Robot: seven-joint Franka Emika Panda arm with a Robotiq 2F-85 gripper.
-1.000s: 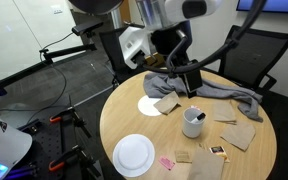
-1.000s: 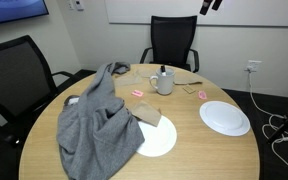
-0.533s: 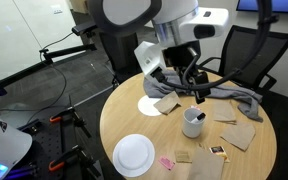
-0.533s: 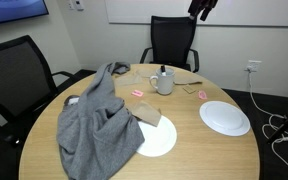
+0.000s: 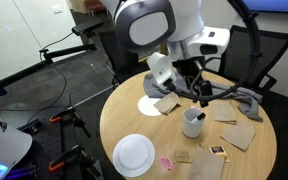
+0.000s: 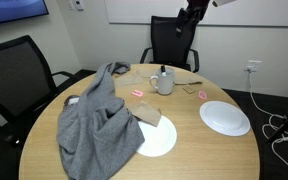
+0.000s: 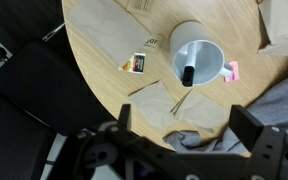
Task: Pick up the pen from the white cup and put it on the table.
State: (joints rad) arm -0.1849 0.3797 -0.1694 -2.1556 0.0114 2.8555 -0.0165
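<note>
The white cup (image 5: 192,122) stands on the round wooden table (image 5: 124,122), and the pen's dark end (image 5: 195,111) pokes above its rim. In an exterior view the cup (image 6: 164,82) holds the pen (image 6: 162,70) upright. From the wrist view I look down into the cup (image 7: 197,60), where the pen (image 7: 185,73) leans against the inner wall. My gripper (image 5: 200,96) hangs open well above and behind the cup, and it shows high up (image 6: 191,12) over the table's far side. In the wrist view the gripper (image 7: 184,128) holds nothing between its fingers.
A grey cloth (image 6: 99,125) is heaped over part of the table. Two white plates (image 6: 224,117) (image 6: 156,138) lie flat. Brown paper napkins (image 5: 242,136) and a small packet (image 7: 137,65) lie near the cup, with a pink item (image 7: 232,70) beside it. Black chairs (image 6: 172,40) ring the table.
The arm has swung across and come down toward the cup. The gripper stayed open, and the cup and pen have not moved.
</note>
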